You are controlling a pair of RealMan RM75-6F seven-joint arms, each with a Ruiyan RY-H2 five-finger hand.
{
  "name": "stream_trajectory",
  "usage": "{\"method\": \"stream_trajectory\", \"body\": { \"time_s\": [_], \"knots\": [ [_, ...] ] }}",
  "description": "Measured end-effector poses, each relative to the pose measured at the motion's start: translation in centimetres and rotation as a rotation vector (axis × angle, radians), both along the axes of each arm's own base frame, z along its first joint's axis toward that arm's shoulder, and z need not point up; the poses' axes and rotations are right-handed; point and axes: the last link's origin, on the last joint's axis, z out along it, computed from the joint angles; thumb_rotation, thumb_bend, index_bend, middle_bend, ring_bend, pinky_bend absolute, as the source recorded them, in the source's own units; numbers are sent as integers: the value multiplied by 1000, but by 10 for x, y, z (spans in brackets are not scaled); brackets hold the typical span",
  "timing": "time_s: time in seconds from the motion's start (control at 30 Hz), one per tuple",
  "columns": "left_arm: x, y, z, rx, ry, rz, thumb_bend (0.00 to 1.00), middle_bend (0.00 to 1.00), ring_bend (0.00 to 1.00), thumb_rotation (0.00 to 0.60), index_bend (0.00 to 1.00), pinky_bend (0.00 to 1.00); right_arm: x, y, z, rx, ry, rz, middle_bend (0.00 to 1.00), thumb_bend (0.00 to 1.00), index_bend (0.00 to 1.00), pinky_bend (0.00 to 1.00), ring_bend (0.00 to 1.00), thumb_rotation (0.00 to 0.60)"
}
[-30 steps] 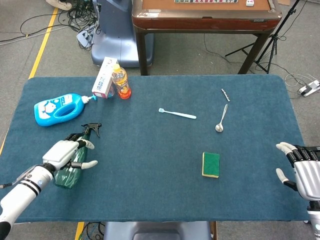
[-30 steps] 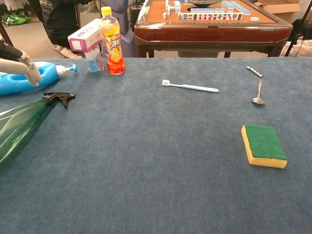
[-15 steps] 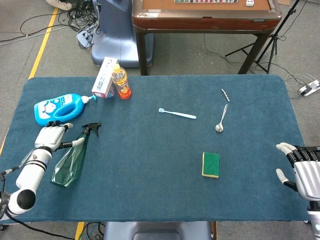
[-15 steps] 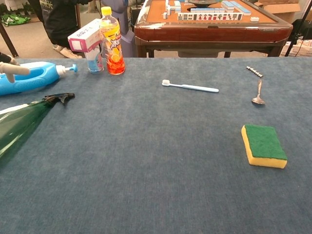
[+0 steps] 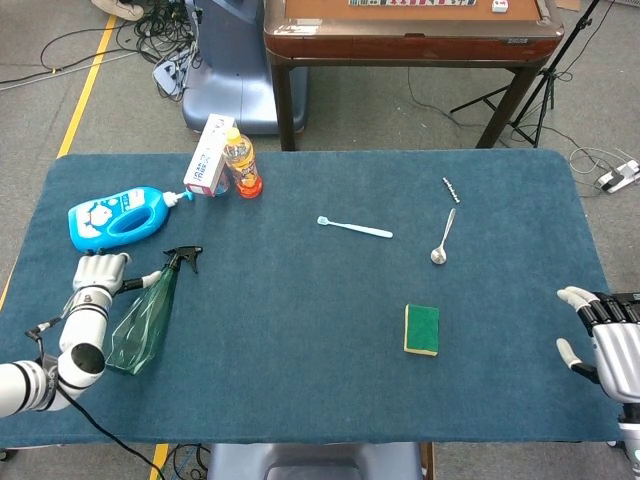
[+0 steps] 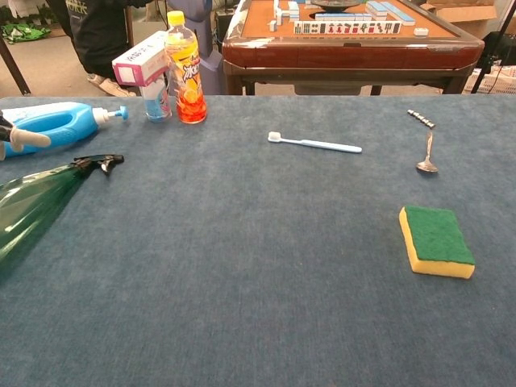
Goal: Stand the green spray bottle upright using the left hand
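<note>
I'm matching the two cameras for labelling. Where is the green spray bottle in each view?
Head view: the spray bottle lies on its side at lower left, beside the left hand.
Chest view: it lies at the left edge, base cut off by the frame.
Shared landmark: the blue bottle lying just behind its black nozzle.

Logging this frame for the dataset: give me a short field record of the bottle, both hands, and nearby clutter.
spray bottle: green spray bottle lies on its side on the blue table mat, nozzle pointing toward the far edge
left hand: left hand beside the bottle's neck, fingers apart, holding nothing
right hand: right hand at the mat's right edge, open, holding nothing
nearest neighbour: blue detergent bottle, lying flat, beyond the left hand
other items: toothbrush, spoon, sponge
task state: bottle not yet upright
</note>
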Motion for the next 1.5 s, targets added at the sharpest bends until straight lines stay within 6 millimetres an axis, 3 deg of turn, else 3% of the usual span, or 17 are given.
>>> {"method": "stream_trajectory", "body": {
  "time_s": [0.63,1.1,1.43,1.5],
  "knots": [
    [24,21,-38,-79,29,63,24,257,0,0,213,0,-4,2,2,-8,5,-23,241,300,234,234,193,600],
    [70,-2,-64,-209,-29,-85,23,268,0,0,222,0,-5,3,3,-12,1,-24,241,300,235,234,193,600],
    [104,-35,-77,-304,-53,-245,23,277,0,0,226,0,-7,4,4,-12,-4,-26,241,299,234,234,193,600],
    [107,-41,-77,-311,-55,-268,23,279,3,33,227,0,-7,4,4,-11,-6,-26,241,300,234,234,193,600]
  ]
}}
